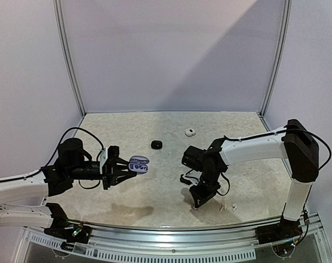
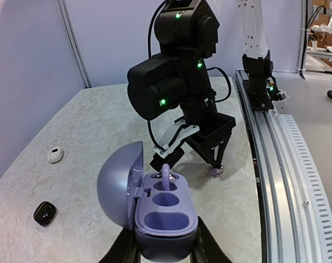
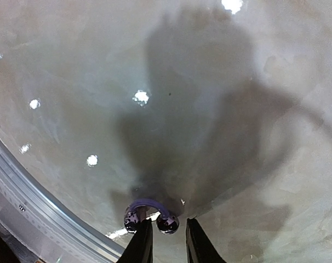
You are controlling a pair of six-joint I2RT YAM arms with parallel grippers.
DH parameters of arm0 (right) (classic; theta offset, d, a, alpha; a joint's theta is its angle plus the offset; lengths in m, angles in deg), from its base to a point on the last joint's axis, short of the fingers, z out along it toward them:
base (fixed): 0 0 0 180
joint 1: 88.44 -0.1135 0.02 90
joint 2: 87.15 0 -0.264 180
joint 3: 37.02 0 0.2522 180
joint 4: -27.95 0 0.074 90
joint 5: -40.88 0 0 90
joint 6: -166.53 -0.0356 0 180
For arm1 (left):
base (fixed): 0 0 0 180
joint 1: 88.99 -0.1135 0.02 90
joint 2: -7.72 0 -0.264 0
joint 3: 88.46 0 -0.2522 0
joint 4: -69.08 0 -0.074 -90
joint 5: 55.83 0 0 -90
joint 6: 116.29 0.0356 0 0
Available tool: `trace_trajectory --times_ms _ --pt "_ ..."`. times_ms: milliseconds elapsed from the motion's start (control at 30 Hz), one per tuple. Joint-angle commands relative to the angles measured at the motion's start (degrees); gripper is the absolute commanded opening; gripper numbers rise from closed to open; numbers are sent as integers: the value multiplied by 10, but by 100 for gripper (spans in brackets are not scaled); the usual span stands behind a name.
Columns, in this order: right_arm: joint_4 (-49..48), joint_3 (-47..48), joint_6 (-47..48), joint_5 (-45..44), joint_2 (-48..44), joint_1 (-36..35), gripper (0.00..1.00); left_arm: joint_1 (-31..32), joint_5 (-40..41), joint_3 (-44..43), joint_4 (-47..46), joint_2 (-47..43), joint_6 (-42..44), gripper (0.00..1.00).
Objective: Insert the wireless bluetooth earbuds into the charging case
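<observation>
My left gripper [image 1: 126, 167] [image 2: 166, 249] is shut on the base of the open purple charging case [image 1: 139, 164] [image 2: 166, 211], held above the table with its lid swung to the back. One purple earbud [image 2: 166, 174] stands in the case's far slot. My right gripper [image 1: 198, 205] [image 3: 167, 241] points straight down at the table near the front edge, its jaws a narrow gap apart. A second purple clip-shaped earbud [image 3: 149, 212] [image 2: 216, 170] lies on the table at its tips. One shiny ball of it sits between the fingers, beside the left finger, and the other ball lies outside that finger.
A small black case [image 1: 156, 144] [image 2: 45, 213] and a white case [image 1: 190, 132] [image 2: 56, 154] lie further back on the table. Two tiny white earbuds [image 1: 227, 207] lie just right of my right gripper. The metal front rail [image 1: 171, 227] runs close in front of it.
</observation>
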Motion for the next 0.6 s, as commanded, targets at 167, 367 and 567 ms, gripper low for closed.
trace_trajectory --times_ms 167,367,567 --pt "11 15 -5 -22 27 -6 21 7 2 9 -1 -9 6 0" --pt "12 20 -5 -28 26 -6 14 7 2 9 -1 -8 6 0" --pt "15 37 -12 -57 17 -6 11 7 2 9 -2 -8 6 0"
